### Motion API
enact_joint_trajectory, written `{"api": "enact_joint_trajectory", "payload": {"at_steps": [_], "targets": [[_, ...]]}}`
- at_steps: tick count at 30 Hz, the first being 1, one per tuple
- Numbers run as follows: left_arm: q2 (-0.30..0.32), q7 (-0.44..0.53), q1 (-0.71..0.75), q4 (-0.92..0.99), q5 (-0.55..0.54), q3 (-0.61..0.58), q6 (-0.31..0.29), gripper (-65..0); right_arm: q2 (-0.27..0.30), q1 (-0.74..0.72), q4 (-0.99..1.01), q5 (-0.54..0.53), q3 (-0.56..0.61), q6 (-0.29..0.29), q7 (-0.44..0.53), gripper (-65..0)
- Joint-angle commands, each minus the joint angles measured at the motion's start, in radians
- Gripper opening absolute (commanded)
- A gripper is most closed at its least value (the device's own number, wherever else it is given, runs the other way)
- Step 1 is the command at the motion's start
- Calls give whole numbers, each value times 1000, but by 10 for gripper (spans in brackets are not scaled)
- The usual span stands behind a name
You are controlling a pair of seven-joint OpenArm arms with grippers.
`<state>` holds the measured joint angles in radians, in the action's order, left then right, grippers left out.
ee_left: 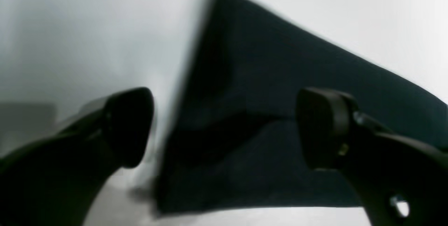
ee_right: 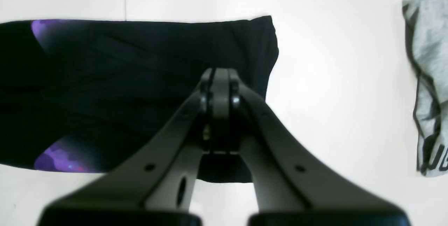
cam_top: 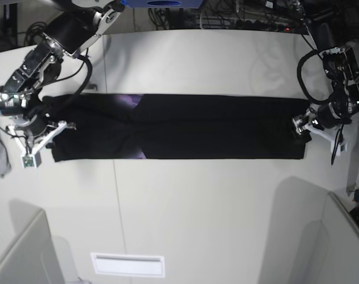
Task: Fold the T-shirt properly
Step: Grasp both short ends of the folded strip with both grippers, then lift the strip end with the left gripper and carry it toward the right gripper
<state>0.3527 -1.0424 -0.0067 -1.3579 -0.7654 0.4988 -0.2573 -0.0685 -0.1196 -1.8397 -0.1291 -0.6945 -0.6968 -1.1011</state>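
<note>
Left end effector (ee_left: 224, 128): jaws spread wide, straddling the T-shirt's (cam_top: 185, 127) end edge. Right end effector (ee_right: 218, 79): jaws pressed together over the opposite end; whether cloth is pinched, I cannot tell. The shirt lies as 1 long band across the tabletop (cam_top: 197, 201). Advised: pinch both layers, lift evenly.

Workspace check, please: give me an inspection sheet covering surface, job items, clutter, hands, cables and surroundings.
Surface: white table, with a seam.
Job's things: T-shirt folded into a long black strip, purple print showing partway along.
Clutter: small grey cloth lying apart from the shirt.
Hands: left hand open at the shirt's end; right hand shut over the other end, grip unclear.
Cables: black cables looping along both arms.
Surroundings: grey partitions at the near edge.
</note>
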Motion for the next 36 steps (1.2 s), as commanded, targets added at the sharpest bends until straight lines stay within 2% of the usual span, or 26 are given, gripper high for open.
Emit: {"api": "enact_joint_trajectory", "payload": {"at_steps": [1, 4, 6, 9, 12, 17, 20, 25, 28, 30, 32, 34, 36], "targets": [[26, 14, -3, 15, 1, -5, 0, -71, 8, -16, -21, -16, 0, -1, 23, -650], [24, 20, -11, 79, 1, -44, 0, -112, 8, -4, -22, -16, 0, -1, 23, -650], [24, 21, -14, 111, 1, -61, 0, -174, 8, -2, -28, -16, 0, -1, 23, -650], [24, 21, -16, 136, 1, -65, 0, -378, 6, 1, -35, -16, 0, -1, 23, -650], [26, 21, -31, 157, 1, -64, 0, -650, 6, 2, -36, -16, 0, -1, 23, -650], [30, 55, -43, 173, 1, -59, 0, -650, 6, 2, -36, -16, 0, -1, 23, -650], [62, 101, -32, 134, 1, -61, 0, -650, 6, 2, -36, -16, 0, -1, 23, -650], [122, 106, 18, -1, 1, -59, 8, -650, 6, 10, -36, -16, -1, -1, 23, -650], [130, 106, 70, -111, 1, -59, 60, -650, 6, 14, -36, -16, -1, -1, 23, -650], [127, 100, 110, -206, 1, -64, 105, -650, 6, 16, -36, -16, -1, -1, 23, -650], [113, 98, 147, -308, 1, -68, 125, -650, 6, 16, -36, -16, -1, -1, 23, -650], [61, 93, 173, -407, 1, -68, 128, -650, 6, 16, -36, -16, -1, -1, 23, -650], [9, 43, 176, -476, 1, -70, 128, -650, 6, 16, -35, -16, -1, -1, 23, -650]]}}
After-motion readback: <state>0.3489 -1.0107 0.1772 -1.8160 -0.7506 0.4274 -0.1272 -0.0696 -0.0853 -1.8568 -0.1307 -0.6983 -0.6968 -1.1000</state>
